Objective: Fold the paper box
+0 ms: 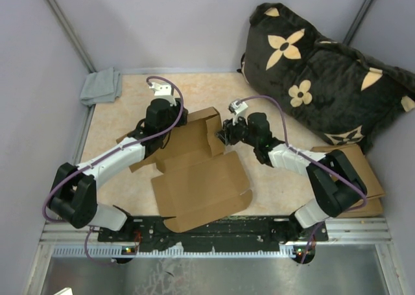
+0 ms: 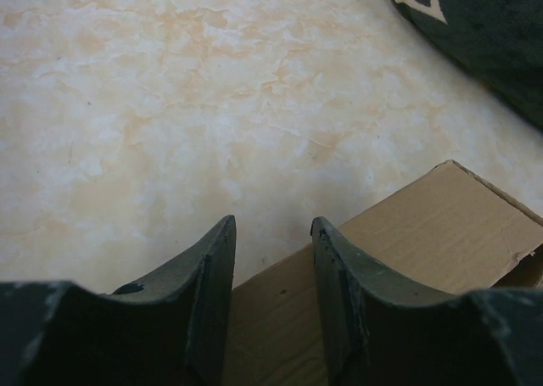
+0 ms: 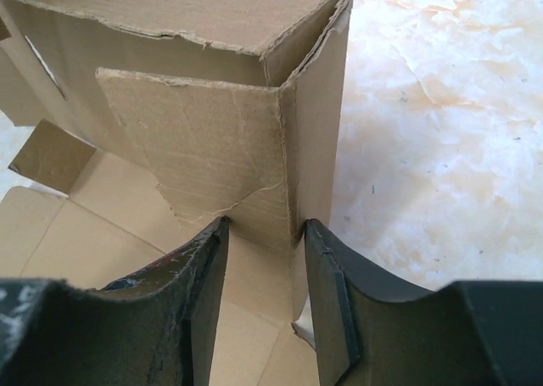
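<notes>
Corrugated paper box point(image 1: 201, 178), ragged upright corner point(image 3: 284, 148) (matte brown) between spread right jaws; left jaws likewise spread.

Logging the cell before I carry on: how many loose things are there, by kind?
Box: 1
Cardboard stack: 1
Grey cloth: 1
Pillow: 1
Total: 4

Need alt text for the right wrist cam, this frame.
The right gripper straddles an upright corner wall of the brown paper box, dark fingers on either side; whether they clamp it is unclear. Flat flaps lie at left, and the marbled beige table is at right.
</notes>
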Controlling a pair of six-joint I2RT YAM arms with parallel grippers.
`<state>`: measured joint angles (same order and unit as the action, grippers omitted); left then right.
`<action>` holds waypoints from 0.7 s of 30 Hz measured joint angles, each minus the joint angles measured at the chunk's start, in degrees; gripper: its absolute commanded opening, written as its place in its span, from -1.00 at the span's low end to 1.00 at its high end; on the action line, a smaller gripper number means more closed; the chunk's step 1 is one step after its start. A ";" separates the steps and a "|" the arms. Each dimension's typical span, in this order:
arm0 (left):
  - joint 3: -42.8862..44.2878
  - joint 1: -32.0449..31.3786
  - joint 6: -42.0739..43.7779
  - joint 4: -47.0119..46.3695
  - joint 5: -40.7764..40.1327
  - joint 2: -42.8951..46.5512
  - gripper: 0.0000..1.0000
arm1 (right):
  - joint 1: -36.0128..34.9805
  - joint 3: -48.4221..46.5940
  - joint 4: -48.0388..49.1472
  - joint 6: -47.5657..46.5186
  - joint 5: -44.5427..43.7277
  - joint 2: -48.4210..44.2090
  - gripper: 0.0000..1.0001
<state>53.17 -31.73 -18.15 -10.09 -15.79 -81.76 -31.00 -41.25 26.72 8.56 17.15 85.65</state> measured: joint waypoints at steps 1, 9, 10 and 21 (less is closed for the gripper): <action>0.00 0.00 0.00 0.00 0.09 0.00 -0.07 | 0.00 0.00 0.44 -0.04 0.52 0.31 -0.11; 0.00 0.00 0.00 0.00 1.44 0.00 -0.12 | -0.02 -0.11 2.16 -0.07 4.11 2.25 0.12; 0.00 0.00 0.00 0.00 1.64 0.00 -0.13 | -0.02 -0.17 2.27 -0.09 4.37 2.58 0.19; 0.00 0.00 0.02 -0.04 3.48 0.00 -0.15 | -0.55 -2.14 1.97 -0.66 4.48 5.64 -0.42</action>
<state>53.17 -31.73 -18.13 -10.13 -12.32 -81.76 -31.55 -43.40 28.69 7.90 21.63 91.29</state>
